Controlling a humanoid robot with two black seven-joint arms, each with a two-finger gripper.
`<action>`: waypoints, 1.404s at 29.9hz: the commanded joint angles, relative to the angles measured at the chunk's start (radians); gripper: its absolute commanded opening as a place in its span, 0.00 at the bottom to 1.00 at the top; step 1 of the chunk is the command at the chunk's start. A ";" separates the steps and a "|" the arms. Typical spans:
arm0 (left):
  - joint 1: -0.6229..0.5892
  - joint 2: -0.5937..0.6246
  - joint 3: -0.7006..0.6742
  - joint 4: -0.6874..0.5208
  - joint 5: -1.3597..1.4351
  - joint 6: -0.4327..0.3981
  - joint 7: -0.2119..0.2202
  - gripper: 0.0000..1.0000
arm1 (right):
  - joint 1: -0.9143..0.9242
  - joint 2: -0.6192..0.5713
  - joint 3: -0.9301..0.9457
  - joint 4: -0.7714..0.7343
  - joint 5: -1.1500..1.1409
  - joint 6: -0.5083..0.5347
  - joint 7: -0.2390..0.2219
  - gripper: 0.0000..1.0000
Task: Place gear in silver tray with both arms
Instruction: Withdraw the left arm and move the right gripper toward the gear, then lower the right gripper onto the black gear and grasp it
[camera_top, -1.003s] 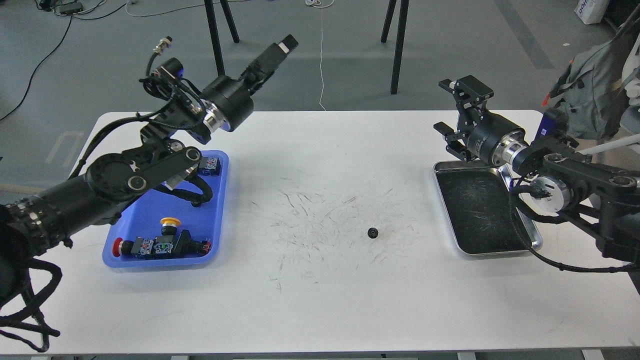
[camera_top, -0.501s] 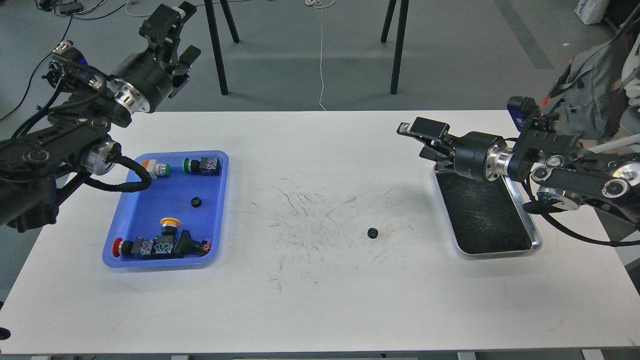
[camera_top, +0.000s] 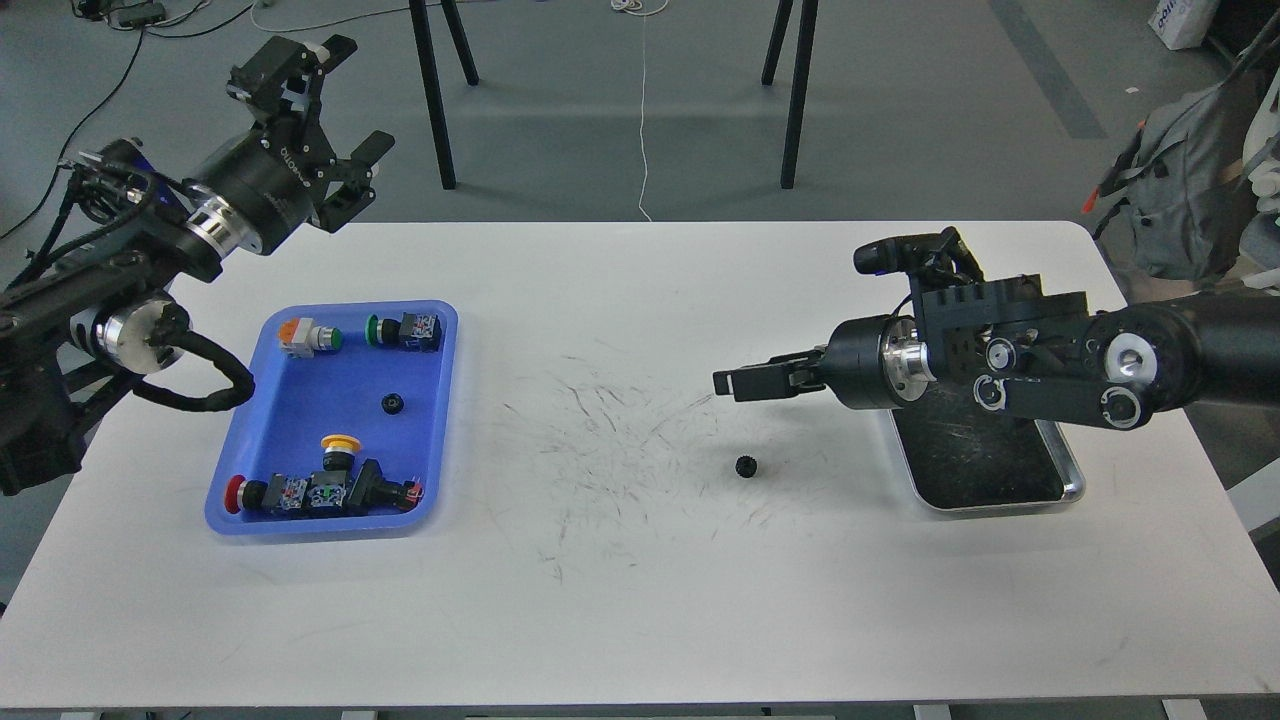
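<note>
A small black gear (camera_top: 745, 466) lies on the scratched white table, right of centre. The silver tray (camera_top: 1072, 482) sits at the right, its dark bottom partly covered by my right arm. My right gripper (camera_top: 731, 383) reaches leftward from above the tray and hangs over the table, up and slightly left of the gear, not touching it. It is seen side-on, so its fingers cannot be told apart. My left gripper (camera_top: 350, 97) is raised beyond the table's far left corner, open and empty.
A blue plastic tray (camera_top: 232, 487) at the left holds several push buttons and switches, plus another small black gear (camera_top: 392, 403). Black stand legs rise from the floor behind the table. A grey bag hangs at the far right.
My right gripper swung left and down, from the silver tray's far corner out over the table towards the gear. My left arm drew back to the far left, uncovering the blue tray.
</note>
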 joint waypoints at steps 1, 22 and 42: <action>0.010 -0.042 -0.005 0.004 -0.041 -0.009 0.000 1.00 | 0.047 0.053 -0.062 -0.002 -0.019 -0.011 0.008 0.95; 0.011 -0.139 -0.024 0.030 -0.102 0.011 0.018 1.00 | 0.101 0.218 -0.283 -0.071 -0.238 -0.008 0.102 0.90; 0.031 -0.147 -0.083 0.030 -0.122 -0.003 0.013 1.00 | 0.069 0.313 -0.372 -0.167 -0.270 -0.006 0.125 0.83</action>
